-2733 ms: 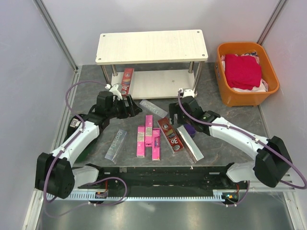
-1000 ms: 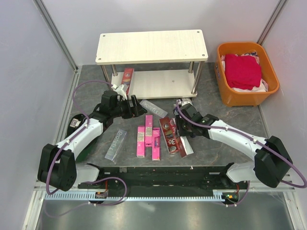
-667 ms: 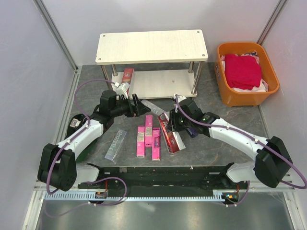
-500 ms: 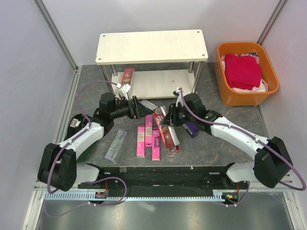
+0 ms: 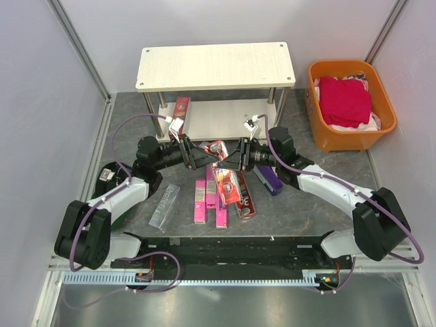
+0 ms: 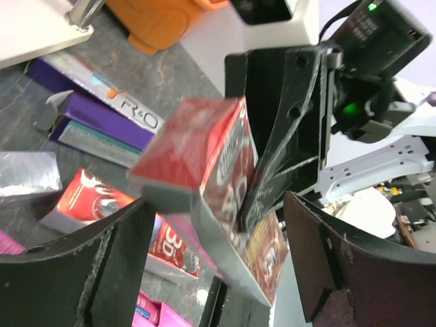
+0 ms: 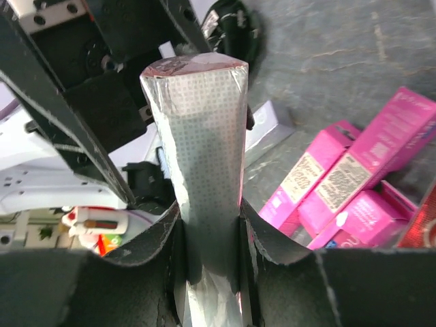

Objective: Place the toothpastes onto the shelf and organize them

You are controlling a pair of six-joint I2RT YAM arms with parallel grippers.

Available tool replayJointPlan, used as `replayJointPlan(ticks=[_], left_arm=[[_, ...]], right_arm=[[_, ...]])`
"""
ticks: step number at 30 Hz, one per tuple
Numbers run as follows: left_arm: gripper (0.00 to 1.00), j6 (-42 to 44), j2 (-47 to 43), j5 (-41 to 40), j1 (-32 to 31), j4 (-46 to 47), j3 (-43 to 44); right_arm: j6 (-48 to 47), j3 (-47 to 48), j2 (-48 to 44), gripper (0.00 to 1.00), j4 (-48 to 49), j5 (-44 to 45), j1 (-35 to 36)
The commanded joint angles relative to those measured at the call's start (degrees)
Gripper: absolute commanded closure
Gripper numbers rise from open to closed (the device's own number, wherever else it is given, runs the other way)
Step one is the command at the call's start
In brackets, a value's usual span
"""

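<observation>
My right gripper [image 5: 235, 157] [image 7: 208, 231] is shut on a red toothpaste carton [image 5: 226, 178] [image 7: 203, 150] and holds it tilted above the table's middle. Facing it, my left gripper [image 5: 199, 155] [image 6: 214, 262] is open, and the carton's end [image 6: 204, 170] lies between its spread fingers [image 6: 88, 266] without touching them. Three pink cartons [image 5: 208, 201] [image 7: 354, 184], another red one [image 5: 246, 203] [image 6: 109, 211], a purple one [image 5: 269, 178] [image 6: 95, 116] and a silver one [image 5: 165, 204] lie on the table. One red carton [image 5: 180, 109] rests on the lower board of the shelf [image 5: 215, 65].
An orange basket [image 5: 327, 139] with red cloth stands at the back right. A white lettered carton [image 6: 119, 99] lies beside the pink ones. Grey walls close in the left and right sides, and the arm bases line the near edge.
My right gripper has lifted the red carton off the table and swung it left. The left gripper has moved right to meet it, so the carton's end now lies between its open fingers.
</observation>
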Motion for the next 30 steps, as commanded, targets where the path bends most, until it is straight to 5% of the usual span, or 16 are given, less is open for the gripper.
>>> replayJointPlan(ticks=[1,6,8,13,21,30], left_arm=[[0.23,-6.53,2.9,2.8,-0.07,11.69,-0.66],[0.43,-12.07,5.19,3.42,0.02,22.23,-2.59],[0.61,-13.3,6.07,3.68,-0.07,23.39,-2.68],[0.83,-14.18,6.69,3.51,0.02,24.01,-2.33],[0.9,-14.71,6.51,4.47,2.21,21.99,-0.31],[0.92,-14.45,6.16,7.37,3.8,18.22,3.73]], right_arm=[[2.82,-0.08,0.28,0.74,8.58,-5.17,1.31],[2.91,-1.13,1.68,0.7,9.55,-5.7,2.72],[3.17,-1.57,2.04,0.68,10.17,-5.44,2.72],[1.07,-1.66,2.13,0.52,8.06,-3.07,2.8],[-3.68,-0.96,-0.95,0.22,0.59,2.56,2.54],[-5.26,-3.85,-6.04,0.15,-2.75,4.49,1.66]])
